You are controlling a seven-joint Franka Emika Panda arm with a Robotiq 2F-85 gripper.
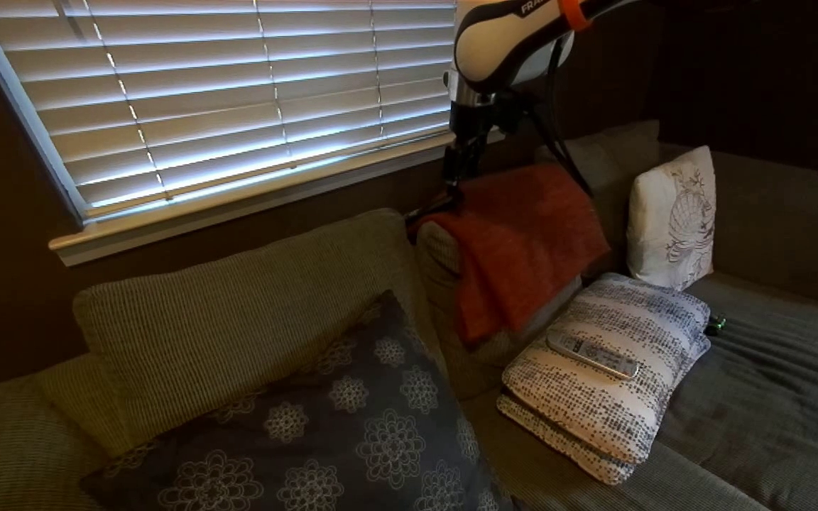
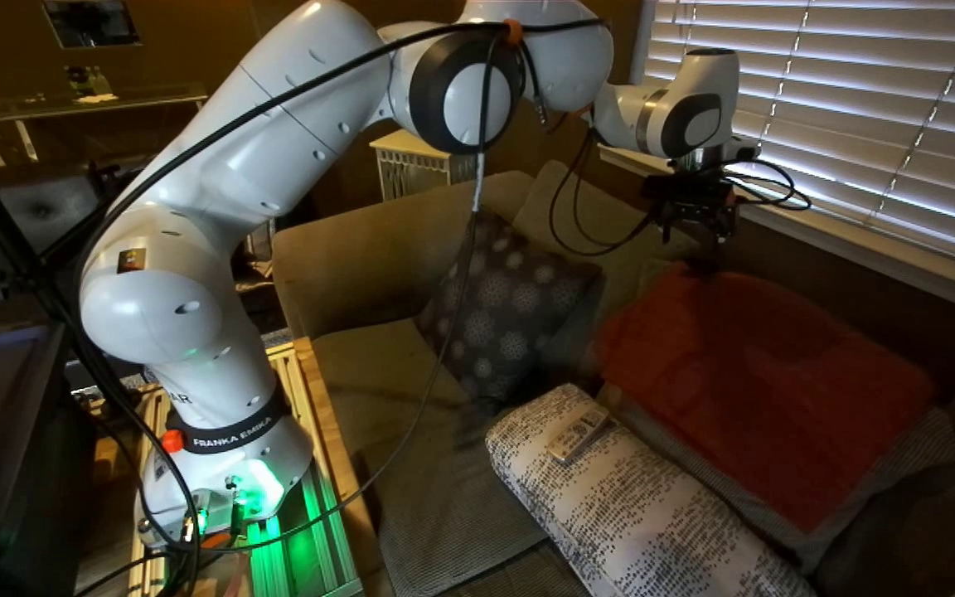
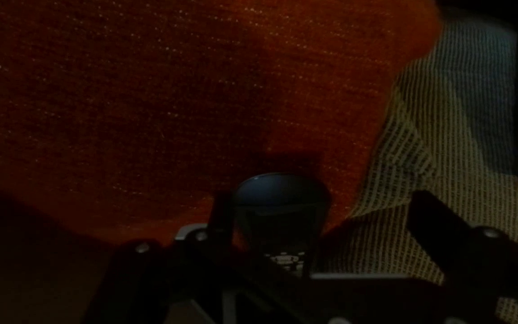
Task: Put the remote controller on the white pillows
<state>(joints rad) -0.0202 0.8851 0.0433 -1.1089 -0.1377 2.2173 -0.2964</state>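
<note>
The black remote controller (image 3: 281, 225) has a rounded glossy end and pale buttons in the wrist view. It lies at the edge of the orange-red blanket, on top of the sofa back; in an exterior view it is a dark bar (image 1: 429, 211). My gripper (image 3: 323, 213) is open around it, the remote close to the left finger and a wide gap to the right one. In both exterior views the gripper (image 1: 454, 186) (image 2: 695, 235) points down over the sofa back. The two white pillows (image 1: 558, 383) (image 2: 635, 506) lie stacked on the seat, with dark speckled bands.
A pale silver remote (image 1: 593, 355) (image 2: 579, 435) lies on the top pillow. The orange-red blanket (image 1: 522, 248) (image 2: 768, 381) drapes over the back cushion. A dark grey flowered cushion (image 1: 324, 426) (image 2: 511, 307), a shell-print pillow (image 1: 675, 213) and the window blinds (image 1: 238, 85) are nearby.
</note>
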